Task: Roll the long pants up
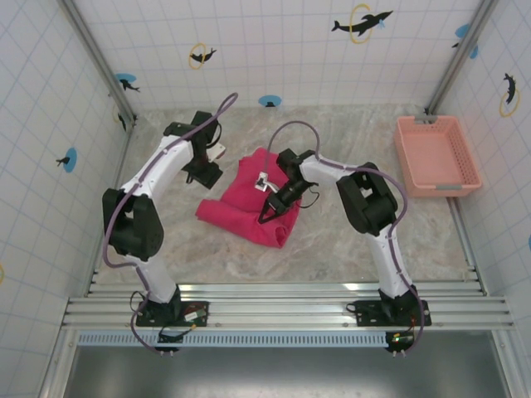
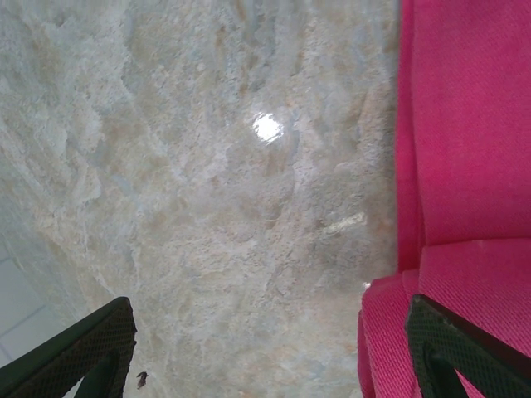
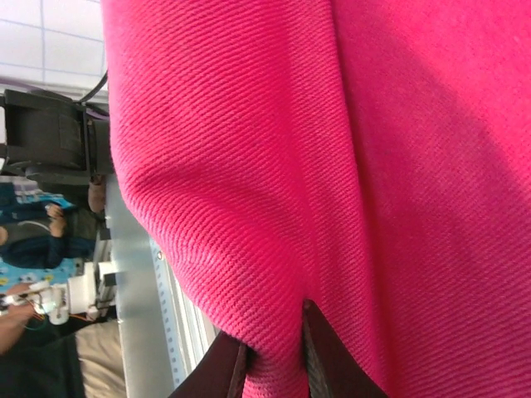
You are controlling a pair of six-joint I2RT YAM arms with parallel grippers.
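Observation:
The long pants (image 1: 249, 199) lie folded into a thick pink-red bundle in the middle of the table. My right gripper (image 1: 270, 214) is shut on a fold of the pants (image 3: 274, 249) near their front right part, the cloth pinched between both fingers (image 3: 332, 356). My left gripper (image 1: 203, 176) hangs open just left of the bundle, above bare table. One of its fingertips (image 2: 448, 348) sits over the edge of the pants (image 2: 473, 166), the other (image 2: 83, 348) over the marble surface. The waist button is hidden.
A pale pink plastic basket (image 1: 436, 155) stands at the back right of the table (image 1: 332, 249). Metal rails (image 1: 282, 307) run along the near edge by the arm bases. Tiled walls close in the left, back and right sides.

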